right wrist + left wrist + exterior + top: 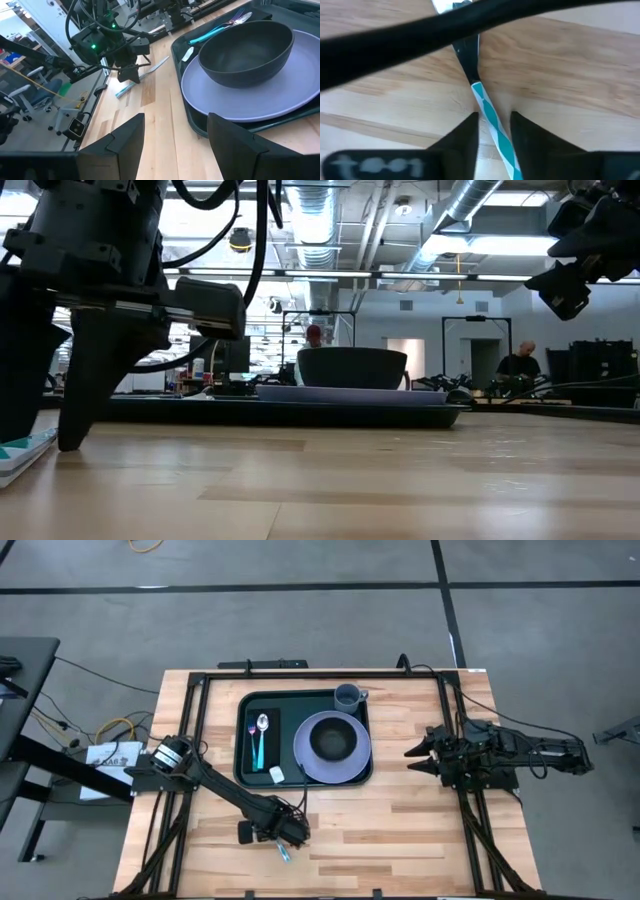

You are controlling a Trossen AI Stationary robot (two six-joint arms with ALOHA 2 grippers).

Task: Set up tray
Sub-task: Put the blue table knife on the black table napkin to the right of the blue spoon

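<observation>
On the left I have the left gripper [283, 843] down at the front of the wooden table [420, 830], well in front of the tray. Through its wrist camera I see its jaws standing apart on either side of a knife [487, 107] with a teal-and-white striped handle that lies flat on the wood; each finger sits just beside the handle, and I cannot tell whether they touch it. Moving right, the dark green tray [243, 710] lies at the back middle of the table. In its left part a spoon [262, 738] and a second teal-handled utensil [253, 743], perhaps a fork, lie side by side on a narrow black napkin [273, 730], with a small white tag [276, 775] near the handles. Beside them a lavender plate [352, 762] carries a dark bowl [332, 739], and a grey-blue cup [348, 695] stands at the tray's back right corner. Farther right, the right gripper [414, 756] waits above the table, well apart from the tray, pointing toward it with its jaws open and empty.
</observation>
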